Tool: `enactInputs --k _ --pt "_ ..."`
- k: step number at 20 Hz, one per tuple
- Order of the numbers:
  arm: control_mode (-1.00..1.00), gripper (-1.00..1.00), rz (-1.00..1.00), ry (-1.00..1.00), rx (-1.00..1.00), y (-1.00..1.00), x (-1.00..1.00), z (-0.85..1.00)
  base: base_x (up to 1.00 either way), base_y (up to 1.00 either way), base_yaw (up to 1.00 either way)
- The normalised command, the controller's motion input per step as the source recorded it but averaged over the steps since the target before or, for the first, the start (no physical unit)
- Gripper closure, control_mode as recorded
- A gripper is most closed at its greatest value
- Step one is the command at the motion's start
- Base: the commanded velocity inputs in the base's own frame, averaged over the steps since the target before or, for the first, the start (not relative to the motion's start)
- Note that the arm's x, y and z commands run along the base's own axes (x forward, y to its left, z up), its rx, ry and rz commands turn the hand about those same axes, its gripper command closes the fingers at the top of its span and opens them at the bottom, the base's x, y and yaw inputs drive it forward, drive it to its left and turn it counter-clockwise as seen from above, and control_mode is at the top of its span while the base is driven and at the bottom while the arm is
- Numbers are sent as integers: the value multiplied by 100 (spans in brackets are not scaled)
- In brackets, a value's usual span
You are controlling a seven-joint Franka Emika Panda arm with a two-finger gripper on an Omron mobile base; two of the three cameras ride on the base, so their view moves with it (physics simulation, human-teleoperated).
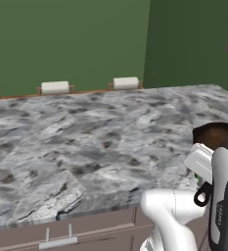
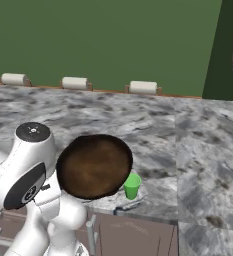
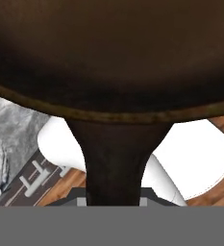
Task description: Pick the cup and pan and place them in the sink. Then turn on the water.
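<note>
The pan (image 2: pixel 94 166) is a round dark brown skillet, held over the front edge of the counter. Its short dark handle (image 3: pixel 114 163) runs down into my gripper (image 3: pixel 114 202), which is shut on it. In the left base view the pan (image 1: pixel 217 133) peeks out at the right edge, behind my white hand (image 1: pixel 201 162). The small bright green cup (image 2: pixel 132 186) stands upright on the counter just right of the pan, near the front edge. The sink and the water are out of view.
The grey marble counter (image 1: pixel 86 142) stretches away to a green wall. Three white rolls (image 2: pixel 143 87) stand along its back edge. Brown cabinet fronts with a drawer handle (image 1: pixel 58 240) lie below the front edge. A wooden floor (image 3: pixel 219 192) shows beneath the pan.
</note>
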Motion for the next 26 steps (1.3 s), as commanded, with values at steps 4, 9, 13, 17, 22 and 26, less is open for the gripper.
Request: enactInputs --k 4,9,13,17,22,26 --pt "-100 100 10 -8 0 0 -73 2 0 0 0" --pt "-100 100 16 -4 0 1 -45 14 0 0 0" --pt "-100 100 13 8 -2 5 0 18 0 0 0" --pt "-100 100 2 10 0 0 1 6 0 0 0" --pt "-100 100 0 20 -1 0 21 6 0 0 0" --pt "-100 100 0 13 0 0 13 0 0 0 0"
